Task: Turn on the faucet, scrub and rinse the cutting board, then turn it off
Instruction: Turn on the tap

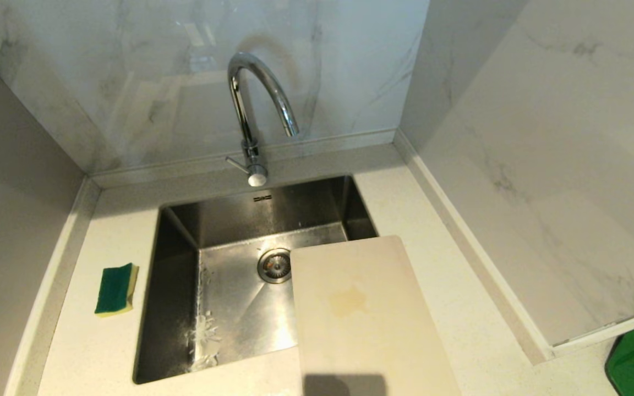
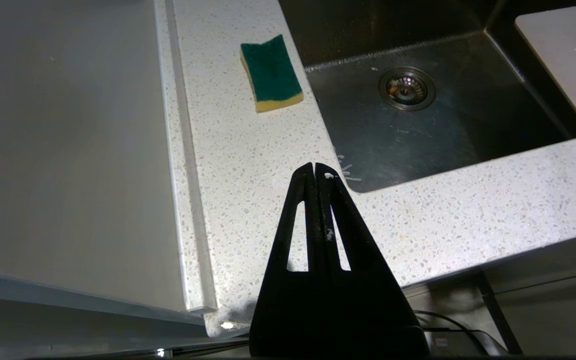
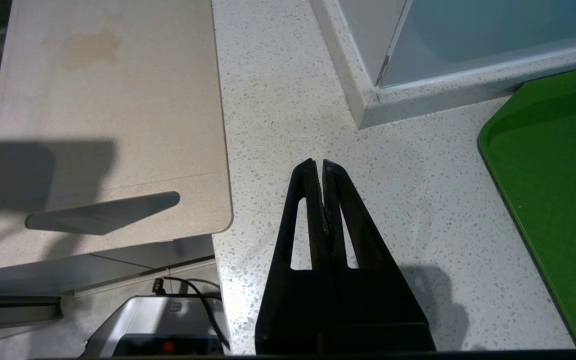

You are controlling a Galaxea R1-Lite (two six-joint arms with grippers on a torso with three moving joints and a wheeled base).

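Cutting board (image 1: 364, 313) on the worktop (image 1: 432, 220), far end overhanging the sink (image 1: 185, 308) right of the drain (image 1: 274, 265), stained, apart from the right hand (image 3: 318, 162), fingers pressed together, empty. Left hand (image 2: 315, 167) likewise closed, at the sink's near corner. Faucet (image 1: 253, 110) behind the sink; sponge (image 1: 116, 289) left. Sink's small mark unreadable.

Bright, uneven light falls from above. The faucet (image 1: 256, 110) throws a soft curved shadow on the glossy marble wall (image 1: 130, 82), which carries pale reflections. A blocky shadow crosses the cutting board (image 3: 108, 125). The sink (image 2: 418, 120) looks dark. Everything stays sharp.
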